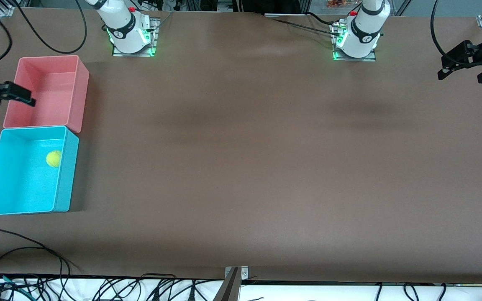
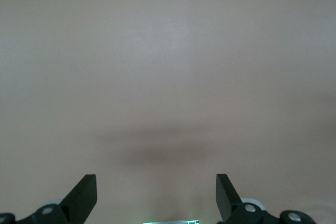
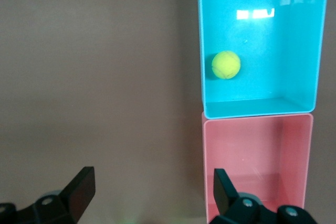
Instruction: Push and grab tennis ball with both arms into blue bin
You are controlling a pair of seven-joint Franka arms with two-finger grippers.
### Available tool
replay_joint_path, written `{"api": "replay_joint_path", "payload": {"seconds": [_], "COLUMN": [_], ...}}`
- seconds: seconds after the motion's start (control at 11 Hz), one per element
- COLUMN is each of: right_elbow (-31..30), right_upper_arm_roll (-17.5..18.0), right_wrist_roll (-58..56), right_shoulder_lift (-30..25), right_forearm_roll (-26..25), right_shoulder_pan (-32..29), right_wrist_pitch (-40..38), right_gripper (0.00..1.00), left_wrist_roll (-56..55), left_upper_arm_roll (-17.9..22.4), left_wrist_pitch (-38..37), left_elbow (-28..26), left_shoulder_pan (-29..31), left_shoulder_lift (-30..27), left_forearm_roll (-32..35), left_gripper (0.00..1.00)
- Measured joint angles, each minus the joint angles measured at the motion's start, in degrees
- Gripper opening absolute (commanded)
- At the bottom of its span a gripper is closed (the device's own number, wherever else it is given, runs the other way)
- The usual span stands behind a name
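Note:
The tennis ball (image 1: 53, 159) lies inside the blue bin (image 1: 67, 171), close to the wall that faces the table's middle. The right wrist view shows the ball (image 3: 226, 64) in the blue bin (image 3: 257, 107) too. My right gripper (image 1: 23, 95) is up in the air over the outer edge of the pink bin, open and empty; its jaws stand wide apart in the right wrist view (image 3: 155, 190). My left gripper (image 1: 462, 76) is raised at the left arm's end of the table, open and empty, over bare table in the left wrist view (image 2: 156, 192).
A pink bin (image 1: 80, 96) stands against the blue bin, farther from the front camera, and shows in the right wrist view (image 3: 257, 156). Both bins sit at the right arm's end of the table. Cables lie along the table's near edge.

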Motion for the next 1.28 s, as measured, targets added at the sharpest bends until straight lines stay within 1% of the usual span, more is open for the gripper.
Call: {"api": "replay_joint_path", "payload": {"seconds": [0.09,0.18,0.46,0.64,0.91,1.28], "right_elbow": [-1.9,-2.5,-2.4,-1.1,1.9,2.1], "right_upper_arm_roll": [0.1,0.1,0.1,-0.2,-0.6,-0.6], "right_wrist_roll": [0.1,0.1,0.2,0.2,0.2,0.2], "right_shoulder_lift": [-1.2,-1.8,-2.6,-2.7,-2.6,-2.4], "right_forearm_roll": [0.0,-0.1,-0.5,-1.8,-1.9,-1.9], "right_shoulder_pan": [1.3,2.7,3.7,3.7,3.4,3.4], "right_wrist_pitch": [0.6,0.9,0.2,-1.0,-3.7,-3.8], "right_gripper": [1.0,1.0,1.0,1.0,1.0,1.0], "left_wrist_roll": [0.0,0.0,0.0,0.0,0.0,0.0], "left_upper_arm_roll": [0.0,-0.1,-0.1,-0.1,-0.1,-0.1], "left_wrist_pitch": [0.0,0.0,0.0,0.0,0.0,0.0], "left_elbow": [0.0,0.0,0.0,0.0,0.0,0.0], "left_shoulder_pan": [-0.1,-0.1,-0.1,-0.1,-0.1,-0.1], "left_shoulder_lift": [0.0,0.0,0.0,0.0,0.1,0.2], "left_forearm_roll": [0.0,0.0,0.0,0.0,0.0,0.0], "left_gripper": [1.0,1.0,1.0,1.0,1.0,1.0]}}
